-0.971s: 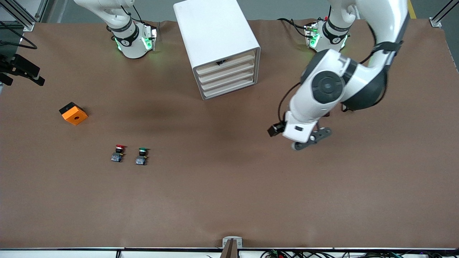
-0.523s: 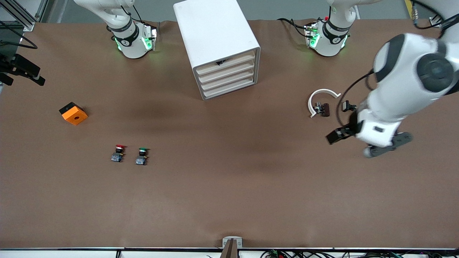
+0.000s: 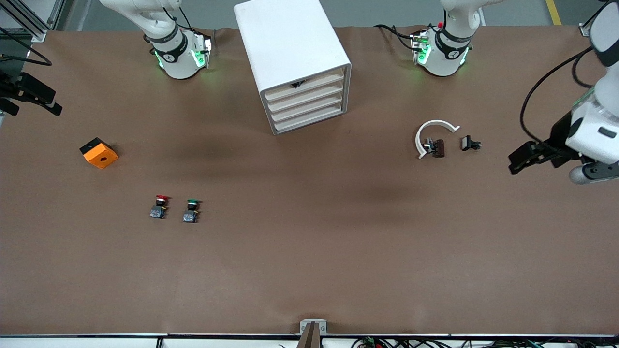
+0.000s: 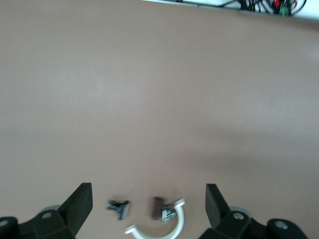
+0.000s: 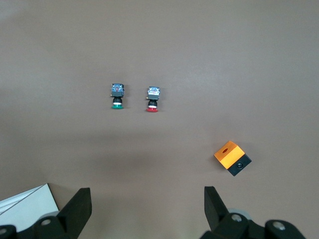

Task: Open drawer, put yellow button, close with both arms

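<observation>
Cabinet (image 3: 290,53) at the table's top edge, drawer (image 3: 303,85) shut.
Left gripper (image 3: 524,159) and right gripper (image 5: 147,209) both gape wide, holding nothing; drawer contents hidden.

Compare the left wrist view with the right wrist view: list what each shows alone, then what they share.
Left wrist view only: the white curved clip with a small dark part beside it, another small dark part, and cables along the table edge.

Right wrist view only: the green-capped button, the red-capped button, the orange cube and a corner of the white cabinet.

Both: brown table and that arm's own open fingers. Neither shows a yellow button.
</observation>
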You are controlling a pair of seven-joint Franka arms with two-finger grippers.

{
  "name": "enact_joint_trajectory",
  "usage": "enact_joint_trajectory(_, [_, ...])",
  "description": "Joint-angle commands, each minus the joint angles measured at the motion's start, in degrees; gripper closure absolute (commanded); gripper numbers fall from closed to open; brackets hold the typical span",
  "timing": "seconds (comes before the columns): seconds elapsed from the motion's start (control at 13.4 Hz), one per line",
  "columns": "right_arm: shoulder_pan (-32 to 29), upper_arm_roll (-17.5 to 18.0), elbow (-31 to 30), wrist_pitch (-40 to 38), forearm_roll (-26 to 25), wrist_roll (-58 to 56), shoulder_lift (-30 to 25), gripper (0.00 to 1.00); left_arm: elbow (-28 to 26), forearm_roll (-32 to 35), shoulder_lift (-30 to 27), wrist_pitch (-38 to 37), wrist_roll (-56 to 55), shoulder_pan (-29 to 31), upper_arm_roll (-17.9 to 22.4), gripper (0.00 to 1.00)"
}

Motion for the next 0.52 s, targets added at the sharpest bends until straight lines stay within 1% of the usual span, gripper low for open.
enact_joint_trajectory(0.0, [-0.26, 0.43, -1.21, 0.53, 0.12, 0.13, -1.51, 0.00, -2.64, -0.34, -5.50, -2.66, 7.66, -1.74, 4.84, 0.00])
enact_joint_trajectory(0.07, [-0.26, 0.43, -1.21, 0.44, 0.03, 0.12, -1.51, 0.00, -3.96, -0.43, -6.91, -2.93, 10.21, -6.29, 9.39, 0.00])
enact_joint_trajectory(0.22, [-0.26, 0.43, -0.86, 0.44, 0.03, 0.12, -1.34, 0.00, -7.56, -0.69, -11.04, -3.11, 14.27, -16.74, 20.46, 0.00])
enact_joint_trajectory(0.3, [-0.09, 0.52, -0.16, 0.09, 0.03, -0.40, -1.17, 0.00, -8.88, -1.48, -12.54, -3.11, 14.28, -18.44, 22.86, 0.00])
enact_joint_trajectory(0.45, [-0.08, 0.52, 0.20, -0.35, 0.03, -0.40, -0.99, 0.00, -10.56, -2.54, -14.13, -3.55, 14.19, -18.46, 22.97, 0.00])
